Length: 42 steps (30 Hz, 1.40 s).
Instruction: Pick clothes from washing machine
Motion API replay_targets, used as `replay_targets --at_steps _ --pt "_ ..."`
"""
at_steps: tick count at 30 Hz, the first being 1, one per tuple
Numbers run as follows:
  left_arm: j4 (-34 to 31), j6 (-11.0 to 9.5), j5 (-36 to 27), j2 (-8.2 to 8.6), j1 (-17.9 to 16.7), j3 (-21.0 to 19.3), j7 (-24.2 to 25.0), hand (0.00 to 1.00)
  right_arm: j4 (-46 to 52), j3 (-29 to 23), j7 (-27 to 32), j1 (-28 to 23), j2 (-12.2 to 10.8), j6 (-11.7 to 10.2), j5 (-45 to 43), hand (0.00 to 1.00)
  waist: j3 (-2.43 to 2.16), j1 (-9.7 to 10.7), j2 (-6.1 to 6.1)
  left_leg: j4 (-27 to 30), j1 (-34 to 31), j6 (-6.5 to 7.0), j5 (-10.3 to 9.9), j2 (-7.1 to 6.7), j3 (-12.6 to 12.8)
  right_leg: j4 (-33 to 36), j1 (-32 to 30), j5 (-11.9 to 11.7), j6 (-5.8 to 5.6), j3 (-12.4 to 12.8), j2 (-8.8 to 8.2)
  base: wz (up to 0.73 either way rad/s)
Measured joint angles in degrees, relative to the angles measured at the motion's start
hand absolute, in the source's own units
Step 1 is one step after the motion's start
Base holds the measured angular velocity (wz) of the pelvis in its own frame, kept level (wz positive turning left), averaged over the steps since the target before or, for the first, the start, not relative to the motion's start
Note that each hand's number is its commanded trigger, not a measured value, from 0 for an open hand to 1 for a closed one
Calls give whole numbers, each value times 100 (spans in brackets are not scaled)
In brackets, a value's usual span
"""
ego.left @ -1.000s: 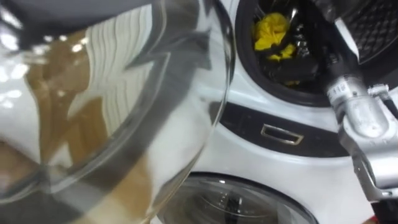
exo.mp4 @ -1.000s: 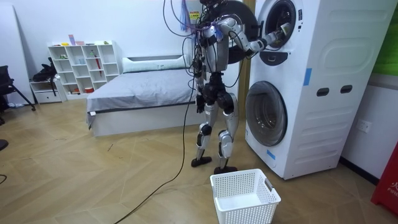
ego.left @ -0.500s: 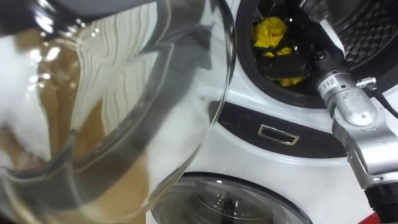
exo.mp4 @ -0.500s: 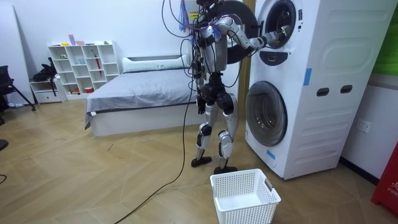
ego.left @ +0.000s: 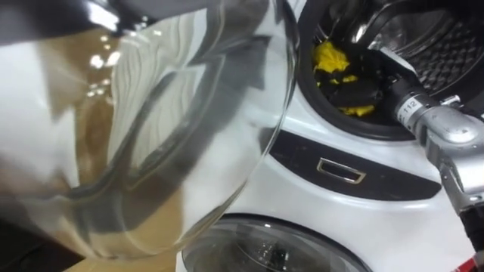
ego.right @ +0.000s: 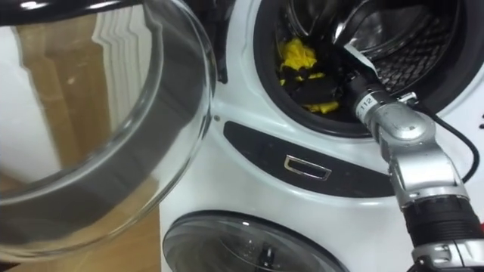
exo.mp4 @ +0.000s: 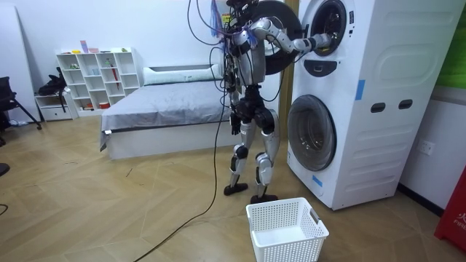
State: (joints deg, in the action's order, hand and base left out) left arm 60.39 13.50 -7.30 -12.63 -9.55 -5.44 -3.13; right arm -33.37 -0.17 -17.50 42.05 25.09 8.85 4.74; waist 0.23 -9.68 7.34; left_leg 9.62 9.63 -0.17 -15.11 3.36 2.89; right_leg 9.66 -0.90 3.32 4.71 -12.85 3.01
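I stand in front of two stacked machines [exo.mp4: 349,102]. The upper washing machine's round opening [ego.right: 261,83] is open. Inside the drum lies a yellow cloth [ego.left: 327,54]. My right arm reaches in from the right, and my dark right hand [ego.left: 361,81] rests among the yellow cloth [ego.right: 299,53]. What looks like my left hand [exo.mp4: 234,122] hangs small by my hip in the room view.
The upper machine's glass door [ego.left: 151,128] swings out wide on my left, close to my head. Below is the lower machine's shut door [ego.left: 272,249]. A white laundry basket [exo.mp4: 285,229] stands on the floor near my feet. A bed [exo.mp4: 160,109] is behind me.
My right arm has lowered a little and reached further into the drum, onto the yellow cloth. The eye view has shifted slightly.
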Motion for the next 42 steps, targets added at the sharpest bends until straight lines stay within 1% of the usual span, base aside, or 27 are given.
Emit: replay_targets --at_steps 3,8,10,11,12,13,14,17,18,19,20,22,23,24,25,26,28,29,30,31,32,33,35,37,39,41,42 --pt "-9 15 4 -1 0 8 -20 0 -134 -112 76 98 36 -2 3 100 2 -12 -4 -11 0 0 0 9 -1 -7 -3 1 0 9 10 0" --pt "-25 19 2 -3 9 40 -65 0 -170 -104 174 117 85 -15 8 100 4 -24 -7 -29 1 1 1 21 -6 -13 -13 11 -14 2 16 0" --pt "-18 18 -6 -34 6 144 -85 0 -164 -103 194 116 88 -20 70 100 2 -14 -4 -18 7 2 2 23 -5 -14 -13 16 -20 6 18 0" --pt "-17 16 -4 -57 16 205 -85 0 -160 -101 244 117 88 -9 74 100 -1 -11 2 -17 6 2 2 22 2 -11 -15 19 -24 7 14 -3" --pt "-17 9 2 -76 29 231 -85 0 -117 -98 248 116 86 -5 41 100 -19 -9 31 -18 6 3 2 18 25 -6 -28 24 -28 26 13 -8" --pt "-16 -27 -3 -90 35 229 -85 0 -3 -94 289 114 69 7 -77 100 -19 -11 36 -19 6 3 2 16 55 -7 -38 24 -28 56 19 -10" --pt "-14 -40 -7 -91 38 225 -85 0 77 -81 330 111 66 26 -148 100 -26 -14 51 -19 6 3 2 16 78 -6 -45 24 -28 73 23 -14" --pt "10 -77 -7 -136 3 208 -62 0 761 71 438 -1 81 245 -466 100 -38 0 72 -19 3 3 2 22 169 -4 -89 24 -28 147 78 -16" --pt "55 -116 -5 -162 -4 216 -37 0 1185 121 524 -134 82 381 -561 100 -41 7 78 -25 -5 2 2 26 181 0 -110 23 -26 150 70 -10" --pt "63 -141 -20 -166 -23 219 -35 0 1652 128 618 -317 89 485 -609 100 -39 71 73 -30 -9 2 2 28 183 1 -121 23 -27 152 57 -6" --pt "62 -162 -75 -165 -33 218 -35 0 1896 125 650 -413 100 517 -658 100 -36 100 69 -30 -19 2 2 29 182 0 -129 23 -27 151 57 0" --pt "145 -285 -175 -161 -67 213 -36 0 2911 113 713 -777 103 609 -712 100 -25 196 52 -32 -53 2 3 40 256 -1 -182 23 -27 191 75 -12" --pt "168 -301 -199 -162 -102 215 -39 0 3175 113 720 -895 103 609 -715 100 -18 216 40 -32 -45 2 2 48 288 -2 -178 23 -27 205 85 -16" --pt "169 -353 -228 -160 -170 215 -41 0 3778 116 728 -1183 102 610 -714 100 -11 286 14 -32 -25 2 2 61 325 -3 -163 23 -27 223 99 -8" --pt "168 -389 -240 -157 -200 215 -42 0 4073 118 726 -1330 102 610 -712 100 1 330 -14 -34 -14 2 2 69 326 -3 -155 23 -27 230 106 -9" --pt "167 -456 -273 -141 -244 209 -49 0 4602 117 724 -1614 102 609 -704 100 4 392 -55 -35 -1 1 2 81 350 -1 -152 23 -27 268 117 -9" --pt "172 -582 -417 -81 -301 101 -60 0 5364 77 703 -2046 100 574 -547 100 -6 535 -121 -35 15 1 3 96 433 -9 -144 23 -27 321 128 -10" --pt "159 -636 -463 -73 -340 101 -60 0 5519 59 685 -2165 100 555 -447 100 -14 568 -139 -36 28 1 3 97 455 -10 -137 23 -27 329 131 -9" --pt "149 -748 -621 -55 -432 110 -62 0 5778 54 666 -2362 100 538 -165 100 -15 671 -192 -45 75 0 3 100 500 -8 -113 23 -27 353 138 -11" --pt "157 -807 -737 -32 -511 105 -67 0 5960 41 607 -2513 100 500 104 100 -30 789 -222 -58 104 0 3 103 511 -7 -96 23 -27 385 143 -11" --pt "164 -841 -753 -15 -544 100 -72 0 6035 11 551 -2559 99 485 222 100 -34 825 -236 -65 108 0 3 105 513 -7 -98 23 -27 404 142 -13" --pt "185 -914 -750 20 -579 88 -73 0 6181 -111 451 -2659 99 474 410 100 -28 894 -282 -91 115 0 3 106 515 -8 -116 23 -28 444 141 -12" --pt "208 -1001 -751 69 -618 -1 -67 0 6250 -303 359 -2739 98 406 564 100 -34 978 -301 -104 122 0 2 95 561 2 -131 21 -30 484 137 -9" --pt "227 -1091 -758 72 -670 -138 -40 0 6401 -693 262 -2868 108 353 763 100 -37 1102 -312 -106 117 -13 -14 90 599 9 -133 19 -30 485 144 3" --pt "222 -1135 -750 73 -726 -180 -32 0 6495 -990 225 -2925 127 273 901 100 -36 1133 -345 -117 113 -24 -99 106 624 16 -152 9 -8 499 193 -3" --pt "204 -1140 -697 76 -802 -226 -34 0 6549 -1198 185 -3049 147 181 1171 100 -64 1178 -335 -111 95 -38 -108 121 626 18 -151 -2 8 487 199 -2" --pt "182 -1140 -655 76 -847 -234 -37 0 6579 -1320 161 -3164 152 109 1444 100 -90 1219 -298 -96 95 -48 -109 126 624 25 -149 -4 18 489 204 0"
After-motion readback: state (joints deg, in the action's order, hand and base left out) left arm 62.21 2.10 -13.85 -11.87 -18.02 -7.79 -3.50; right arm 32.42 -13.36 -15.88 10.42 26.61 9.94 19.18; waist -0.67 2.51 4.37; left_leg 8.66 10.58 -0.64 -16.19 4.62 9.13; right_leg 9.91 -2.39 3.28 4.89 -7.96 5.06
